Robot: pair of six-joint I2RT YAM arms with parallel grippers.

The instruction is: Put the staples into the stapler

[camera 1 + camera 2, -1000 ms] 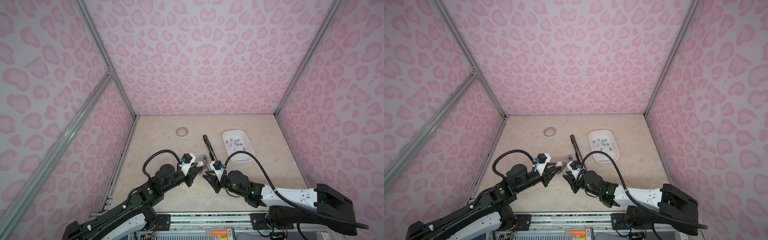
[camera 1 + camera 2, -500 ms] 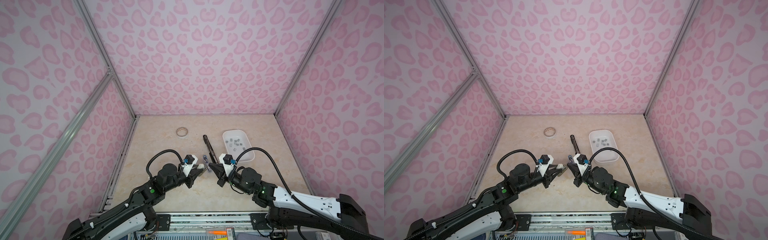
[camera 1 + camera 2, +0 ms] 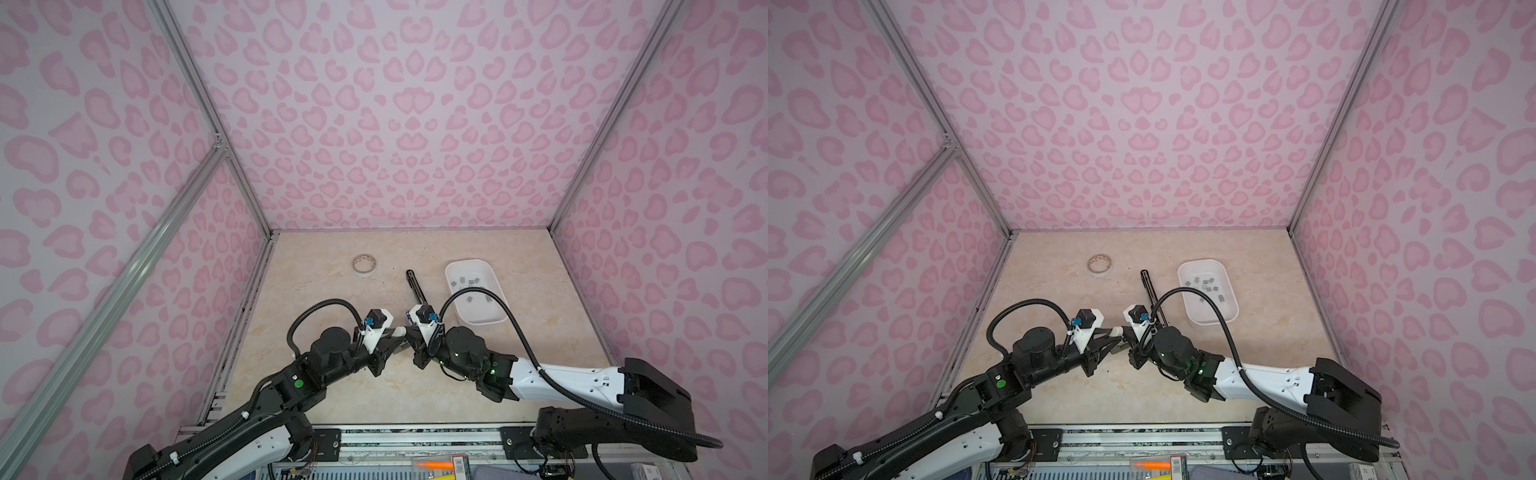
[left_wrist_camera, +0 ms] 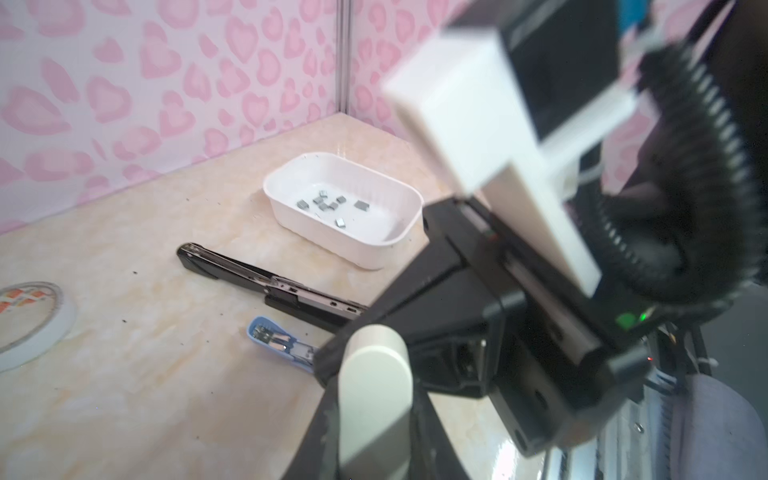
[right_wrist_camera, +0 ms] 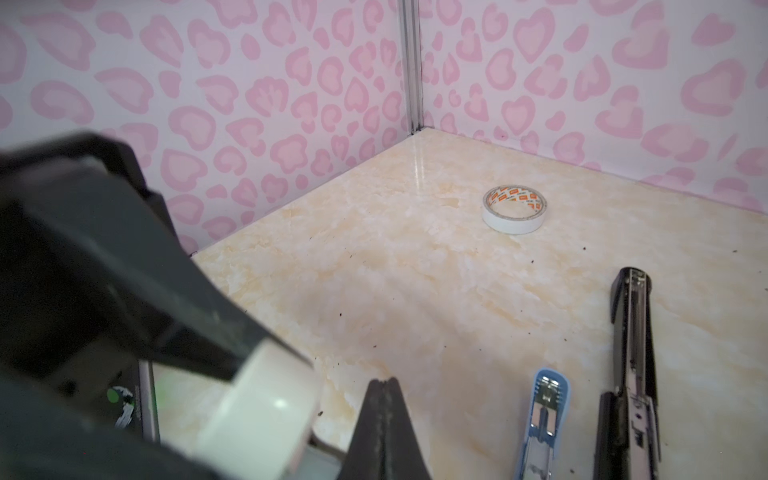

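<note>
Staples (image 4: 326,205): loose in the white tray (image 4: 332,245), toward the far right corner of the tabletop (image 5: 415,291). I see none in a tool.
Staplers: a small blue stapler (image 5: 544,411) and a longer black stapler (image 5: 631,332) lie open side by side mid-tabletop, the black one nearer the tray. I can't say which is meant.
Right tool (image 5: 382,386): pinched fully together, nothing visible between the jaws, raised well above the tabletop.
Left tool (image 3: 1115,338): nose to nose with the right one. A cream rounded piece shows at its tip, but I cannot tell if it grips anything.
Risk, collision: the tools look nearly touching, so a reach toward the tray could knock them together.
Risk, staples: the strips are tiny and lie flat on a smooth floor. Jaws may skid, crush one or tip the light tray.
Risk, stapler: if nothing pins it, the blue one may slide as a strip goes in.
Bystander: tape roll (image 5: 514,208), far left, well apart.
</note>
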